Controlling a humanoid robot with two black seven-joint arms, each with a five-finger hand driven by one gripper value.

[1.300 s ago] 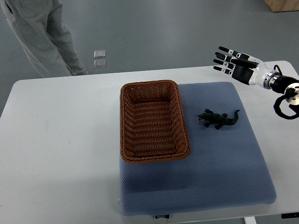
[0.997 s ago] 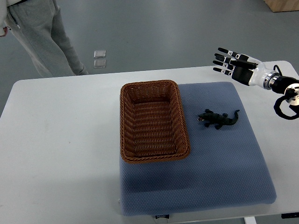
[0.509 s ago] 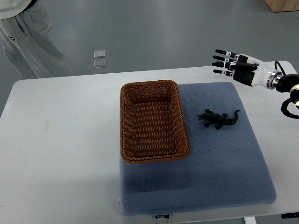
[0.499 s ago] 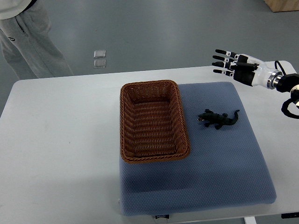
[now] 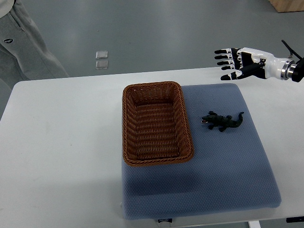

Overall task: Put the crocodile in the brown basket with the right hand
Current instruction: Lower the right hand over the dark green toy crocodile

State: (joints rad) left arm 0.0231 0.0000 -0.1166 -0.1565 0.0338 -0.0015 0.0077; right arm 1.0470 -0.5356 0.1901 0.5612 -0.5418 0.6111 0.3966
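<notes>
the task has hardly begun, as far as can be seen: the crocodile [image 5: 222, 121], a small dark green toy, lies flat on the blue mat [image 5: 223, 175] just to the right of the brown basket [image 5: 152, 86], snout towards the basket and tail pointing right, near its rim but not touching it. nothing lies inside the basket, which sits on the left part of the mat; the mat covers the right half of the white worktop [image 5: 61, 142]. the right hand [image 5: 241, 59] hovers over the far right corner of the worktop, beyond the mat's far edge and well apart from the toy; its fingers [image 5: 223, 56] are stretched out flat and spread, pointing left, and it has hold of nothing. the left arm does not show. a person [image 5: 28, 47] in grey clothing stands on the floor at the far left, away from the work. every step is left: bring the hand nearer and down over the crocodile, close on its body, lift it, carry it left across the rim and release it inside the basket.
</notes>
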